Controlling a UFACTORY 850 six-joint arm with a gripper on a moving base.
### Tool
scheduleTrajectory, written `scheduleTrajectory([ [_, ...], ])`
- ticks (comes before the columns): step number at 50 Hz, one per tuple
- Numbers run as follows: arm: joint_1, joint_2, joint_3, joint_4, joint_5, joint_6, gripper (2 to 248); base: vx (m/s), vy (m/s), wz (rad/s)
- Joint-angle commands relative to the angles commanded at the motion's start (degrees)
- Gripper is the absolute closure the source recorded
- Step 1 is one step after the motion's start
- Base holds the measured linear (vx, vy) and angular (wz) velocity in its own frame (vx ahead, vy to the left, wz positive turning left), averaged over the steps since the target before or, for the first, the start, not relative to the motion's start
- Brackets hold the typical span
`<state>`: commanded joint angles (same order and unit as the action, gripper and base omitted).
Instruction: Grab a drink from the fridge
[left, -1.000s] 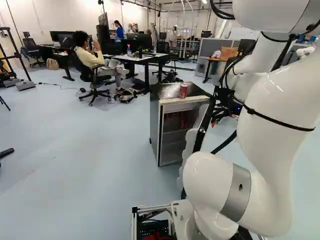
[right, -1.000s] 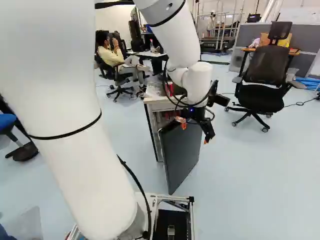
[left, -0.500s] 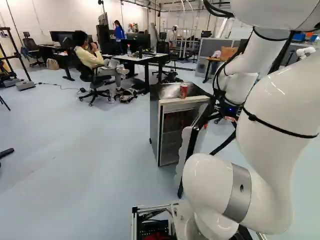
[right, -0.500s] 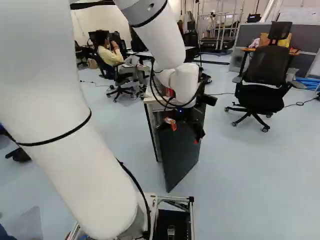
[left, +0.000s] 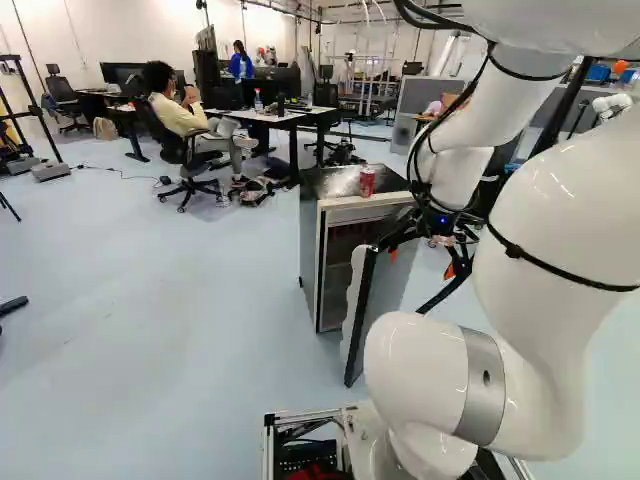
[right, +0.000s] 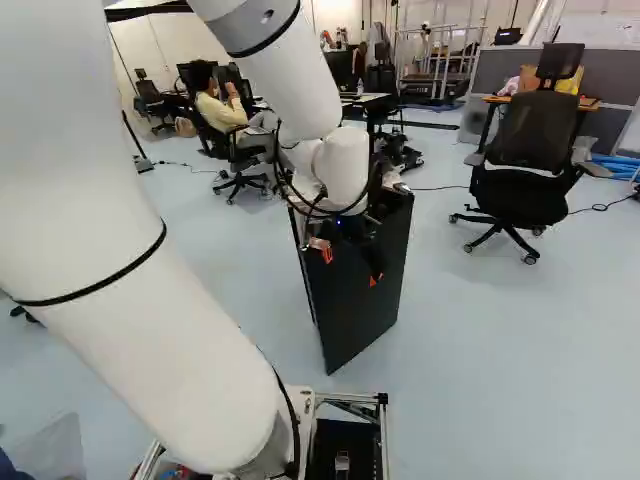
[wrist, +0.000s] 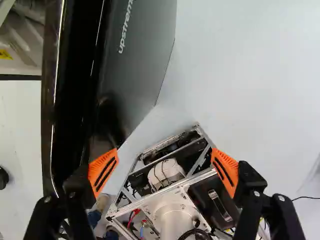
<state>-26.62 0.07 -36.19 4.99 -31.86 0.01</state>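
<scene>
my claw (right: 350, 268) is wide open beside the door (right: 360, 315). the fridge (left: 312, 240) is open, with shelves (left: 339, 264) in it. a red can (left: 367, 182) sits on top.

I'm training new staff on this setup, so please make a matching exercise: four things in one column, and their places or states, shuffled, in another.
1. Red can
2. Fridge door
3. Tool
4. Black office chair

A. At the right of the right base view, on wheels
B. Open, its orange pads spread apart
C. On top of the fridge
D. Swung outward on its hinges

Pairs: 1-C, 2-D, 3-B, 4-A
</scene>
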Motion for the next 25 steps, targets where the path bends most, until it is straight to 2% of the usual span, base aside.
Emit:
scheduleTrajectory([
  [25,6.69,0.13,0.14,0.00,0.00,0.00,3,0.000,0.000,0.000],
])
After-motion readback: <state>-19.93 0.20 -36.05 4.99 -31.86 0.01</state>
